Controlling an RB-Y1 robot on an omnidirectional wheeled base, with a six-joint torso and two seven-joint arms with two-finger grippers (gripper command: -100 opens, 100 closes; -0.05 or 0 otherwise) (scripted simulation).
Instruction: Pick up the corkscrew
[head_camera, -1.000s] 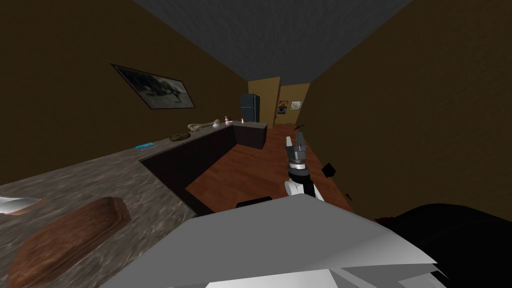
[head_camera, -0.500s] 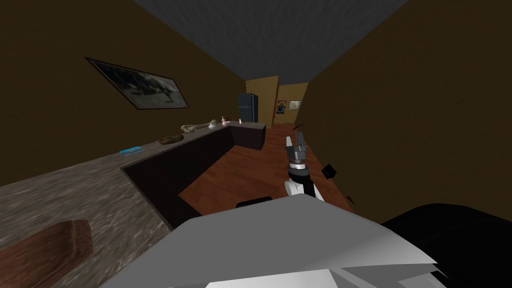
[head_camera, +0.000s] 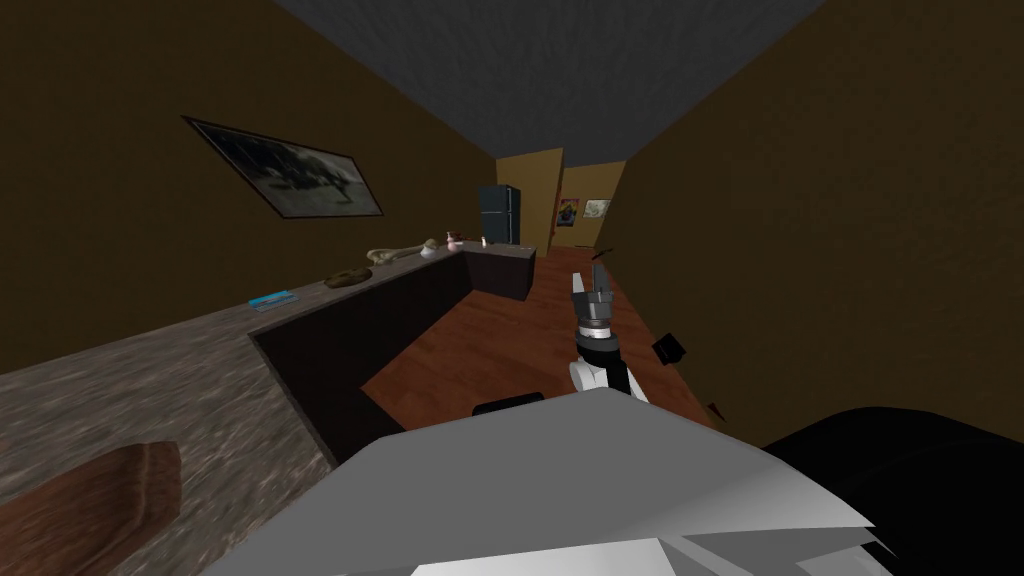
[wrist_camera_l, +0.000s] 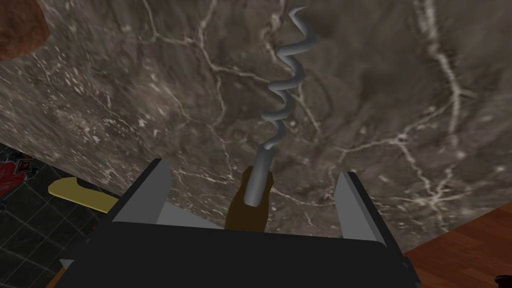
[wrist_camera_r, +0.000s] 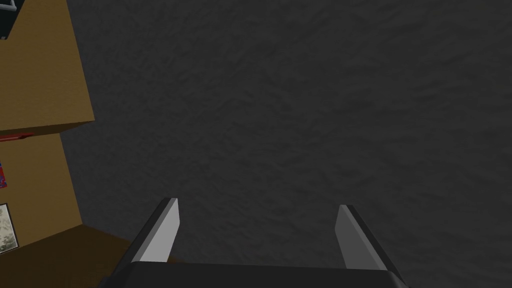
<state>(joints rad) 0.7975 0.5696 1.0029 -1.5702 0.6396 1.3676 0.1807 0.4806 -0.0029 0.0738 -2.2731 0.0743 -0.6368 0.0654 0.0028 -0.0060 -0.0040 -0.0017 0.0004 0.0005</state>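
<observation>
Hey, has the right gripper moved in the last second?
No. The right gripper sits in the same place as before, beside the far counter end and below the fridge.

Corkscrew (wrist_camera_l: 260, 172): its grey metal spiral and the top of its brown handle show. The rest sits behind the dark body of the left gripper (wrist_camera_l: 255, 166), so no idea how far down it goes between the jaws. A yellow thing (wrist_camera_l: 80, 192) is half hidden by that same body. The brown lump (wrist_camera_l: 17, 25) in the corner is cut by the edge, same for the brown slab (head_camera: 85, 505) on the counter (head_camera: 150, 370) in the head view. The little bits (head_camera: 400, 252) at the counter's far end are too small to name.
</observation>
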